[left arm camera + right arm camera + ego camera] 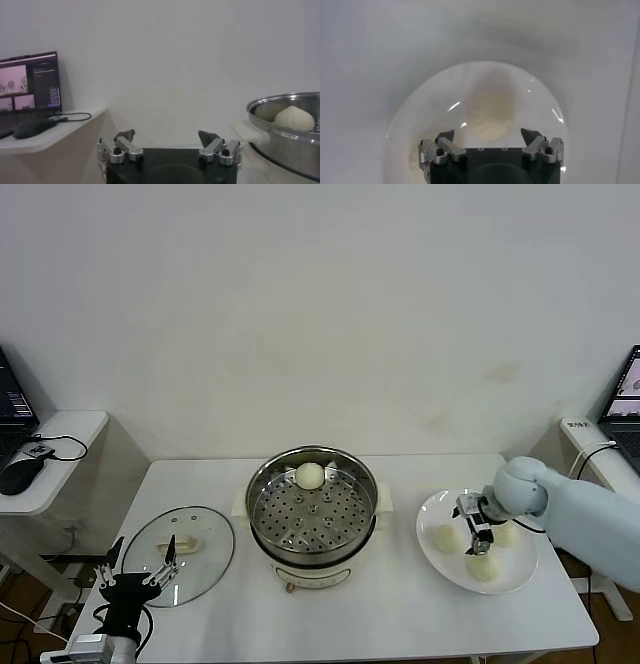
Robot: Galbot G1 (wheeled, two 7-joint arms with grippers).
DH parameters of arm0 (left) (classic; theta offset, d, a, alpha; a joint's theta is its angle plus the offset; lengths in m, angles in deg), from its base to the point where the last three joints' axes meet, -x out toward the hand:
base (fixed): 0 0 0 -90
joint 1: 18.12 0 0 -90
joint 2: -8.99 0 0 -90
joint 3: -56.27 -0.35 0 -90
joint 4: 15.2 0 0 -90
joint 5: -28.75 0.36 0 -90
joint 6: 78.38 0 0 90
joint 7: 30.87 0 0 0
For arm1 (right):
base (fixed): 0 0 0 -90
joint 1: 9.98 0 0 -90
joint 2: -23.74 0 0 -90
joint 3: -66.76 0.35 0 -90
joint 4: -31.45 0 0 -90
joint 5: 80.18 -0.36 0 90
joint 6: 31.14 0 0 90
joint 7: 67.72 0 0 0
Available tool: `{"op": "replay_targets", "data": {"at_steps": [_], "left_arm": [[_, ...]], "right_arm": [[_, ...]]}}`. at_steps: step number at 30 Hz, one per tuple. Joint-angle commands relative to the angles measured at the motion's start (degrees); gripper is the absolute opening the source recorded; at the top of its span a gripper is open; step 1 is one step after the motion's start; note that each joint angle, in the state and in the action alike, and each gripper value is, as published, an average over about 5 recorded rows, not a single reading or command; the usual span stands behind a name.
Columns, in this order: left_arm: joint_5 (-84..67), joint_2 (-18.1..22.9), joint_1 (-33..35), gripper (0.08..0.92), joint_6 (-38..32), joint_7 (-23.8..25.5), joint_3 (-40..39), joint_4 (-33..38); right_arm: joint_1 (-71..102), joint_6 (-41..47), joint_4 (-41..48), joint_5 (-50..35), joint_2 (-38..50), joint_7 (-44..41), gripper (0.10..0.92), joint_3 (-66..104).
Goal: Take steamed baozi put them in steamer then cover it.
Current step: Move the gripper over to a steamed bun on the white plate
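The steel steamer [322, 526] stands mid-table with one pale baozi [310, 475] at the back of its perforated tray. Three more baozi [446, 537] [483, 566] [505, 534] lie on the white plate [516, 577] to the right. My right gripper [478, 534] hangs open just above the plate, among the buns. In the right wrist view a blurred baozi [490, 112] lies beyond the open right gripper [488, 137], with nothing between the fingers. My left gripper [137, 569] waits open at the table's front left corner. Its wrist view shows the left gripper [167, 136], the steamer [280, 137] and the baozi [294, 118].
The glass lid [178, 542] with a white handle lies flat on the table left of the steamer, next to my left gripper. A side table at the left carries a mouse [20, 473] and a laptop [29, 82]. Another laptop [626, 399] stands at the far right.
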Motion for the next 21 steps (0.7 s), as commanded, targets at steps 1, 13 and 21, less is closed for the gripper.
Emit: {"op": "replay_targets", "data": {"at_steps": [1, 13, 21], "left_arm": [[0.0, 0.0, 0.0, 0.823, 0.0, 0.0, 0.2, -0.2], [0.0, 0.1, 0.1, 0.823, -0.1, 0.0, 0.3, 0.0], [0.0, 0.2, 0.0, 0.823, -0.2, 0.0, 0.1, 0.0]], "right_arm": [[3.9, -0.5, 4.1, 2.2, -3.4, 0.4, 0.823, 3.2], [4.0, -0.2, 4.1, 2.2, -4.2, 0.7, 0.732, 3.6], [1.0, -0.4, 1.9, 1.2, -2.0, -1.3, 0.638, 3.5]]}}
